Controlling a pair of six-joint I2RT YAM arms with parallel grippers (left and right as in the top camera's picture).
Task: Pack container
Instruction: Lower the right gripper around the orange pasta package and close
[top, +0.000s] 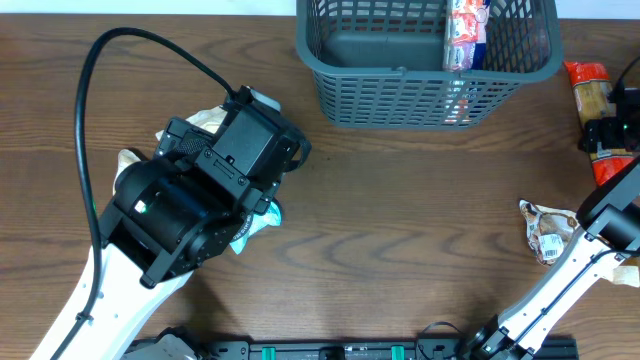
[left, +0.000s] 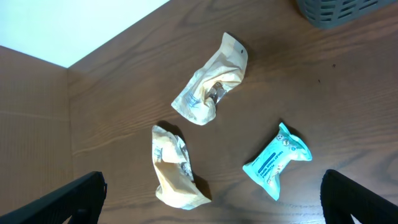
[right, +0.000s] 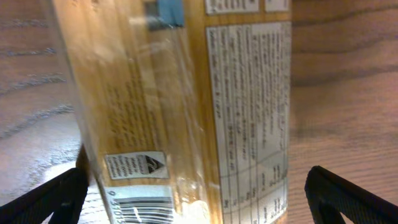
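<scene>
Packets lie scattered on the brown wooden table (top: 400, 230) around the container (top: 420, 70). The container is a dark grey-blue slatted basket standing upright at the table's far edge, roughly midway between the two arms. Inside it, towards its right end, a red and white packet (top: 466, 30) stands against the lattice wall.

Well off to the container's near left, the left fingers (left: 211, 186) hang above the table. They are spread wide with nothing held between them. Below them lie a crumpled cream packet (left: 208, 87), a second cream packet (left: 174, 168) just apart from it, and a small teal packet (left: 277, 162). The teal one lies on the side towards the container. One corner of the container shows at the upper edge of the left wrist view.

Just beyond the container's right end lies a long orange packet (top: 588, 88). Seen close from the right wrist, it is clear-wrapped, with a printed label and a barcode. The right fingers (right: 194, 183) are down over it and stand wide apart, one tip on either side of the packet. I cannot tell whether either tip touches it.

Nearer the front, well away from the container's right end, a wrinkled pale packet (top: 545, 230) lies on the table just beside the right arm.
</scene>
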